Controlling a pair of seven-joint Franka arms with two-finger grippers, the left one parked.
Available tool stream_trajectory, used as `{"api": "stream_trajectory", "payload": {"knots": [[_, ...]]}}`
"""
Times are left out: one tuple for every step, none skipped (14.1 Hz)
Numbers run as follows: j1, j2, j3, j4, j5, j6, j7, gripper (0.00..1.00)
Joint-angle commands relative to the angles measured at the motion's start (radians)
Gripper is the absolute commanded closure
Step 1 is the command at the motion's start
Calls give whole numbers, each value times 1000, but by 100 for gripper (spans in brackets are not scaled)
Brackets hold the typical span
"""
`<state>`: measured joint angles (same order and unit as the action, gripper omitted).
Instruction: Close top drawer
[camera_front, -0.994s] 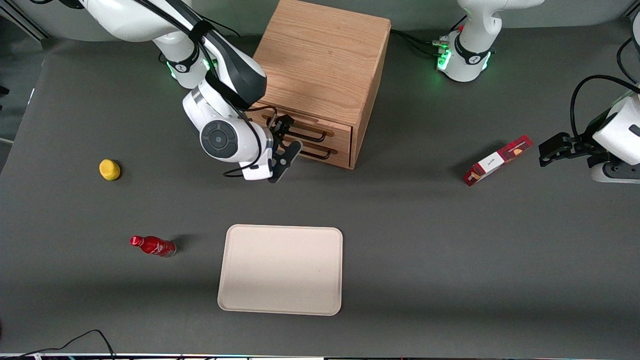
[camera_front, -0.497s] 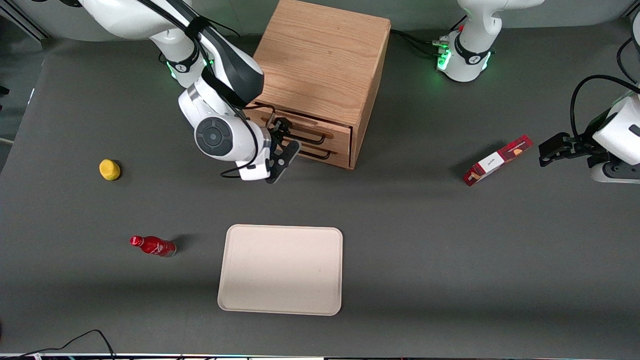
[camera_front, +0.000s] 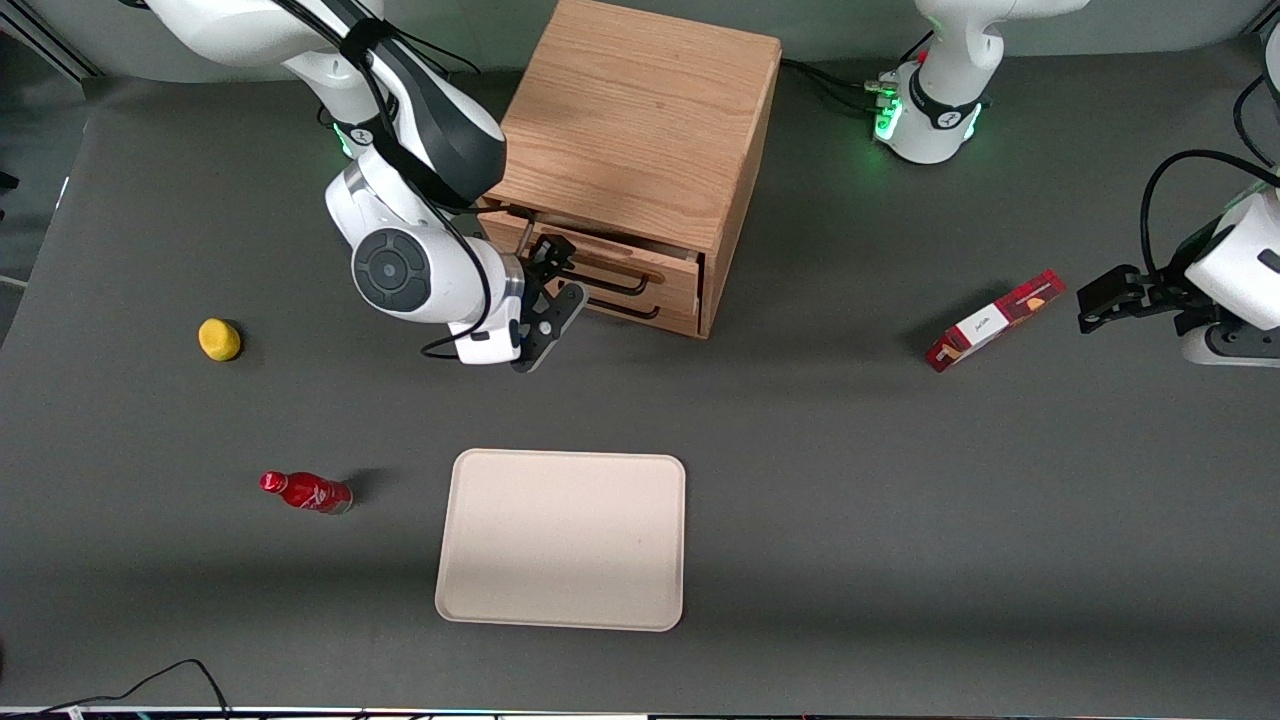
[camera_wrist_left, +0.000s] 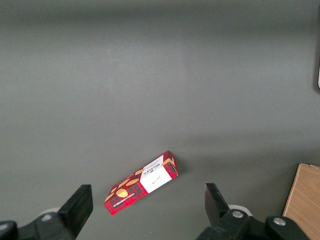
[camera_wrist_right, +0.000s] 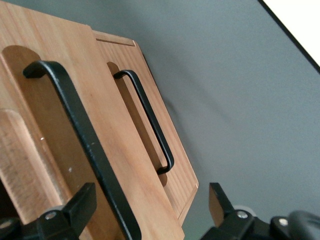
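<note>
Top drawer (camera_front: 600, 262) of the wooden cabinet (camera_front: 640, 120): sticks out a bit from the cabinet front, more so at the working arm's end, so its face sits skewed vs the cabinet. Narrow dark gap shows above the drawer face; contents not visible, can't tell if anything's inside. Black wire handle (camera_front: 610, 282) runs along the drawer face.

Gripper (camera_front: 553, 297) sits just in front of the top drawer, at the working-arm end of the handle, pointing toward the cabinet front. Fingers spread apart, nothing between them. In the right wrist view the two fingertips (camera_wrist_right: 80, 202) flank the drawer faces with a wide gap; top drawer handle (camera_wrist_right: 85, 145) passes close by one finger, contact w/ handle can't be confirmed.

Lower drawer (camera_front: 640, 308) appears flush w/ the cabinet, own black handle (camera_wrist_right: 150, 120) on it. Contents hidden.

Tray (camera_front: 562, 538): beige, rounded corners, flat on the table (camera_front: 850, 480), nearer the front camera than the cabinet, nothing in it.

Other items on table, none in a container:
- yellow lemon-like object (camera_front: 219, 339), toward working arm's end
- red bottle (camera_front: 305, 492) lying on its side, nearer the camera than the yellow one, beside the tray but apart from it
- red box (camera_front: 993, 320) toward parked arm's end, lying flat, also seen in left wrist view (camera_wrist_left: 141, 183)
</note>
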<state>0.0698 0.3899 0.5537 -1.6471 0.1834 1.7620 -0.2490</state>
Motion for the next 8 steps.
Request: {"api": "stream_trajectory", "payload": {"knots": [[-11,-60,-6,9,13,-30,46,0],[-28,-77,-20,9,11,-30,59,0],[-33,-97,-46,10,11,-30,77,0],[-33,-123,-82,10,8,-30,126,0],[-33,-147,-109,9,-7,-32,198,0],[-33,-172,-119,6,-65,-32,264,0],[-33,-190,-121,7,-144,-36,321,0],[-33,-212,-124,6,-194,-42,367,0]]}}
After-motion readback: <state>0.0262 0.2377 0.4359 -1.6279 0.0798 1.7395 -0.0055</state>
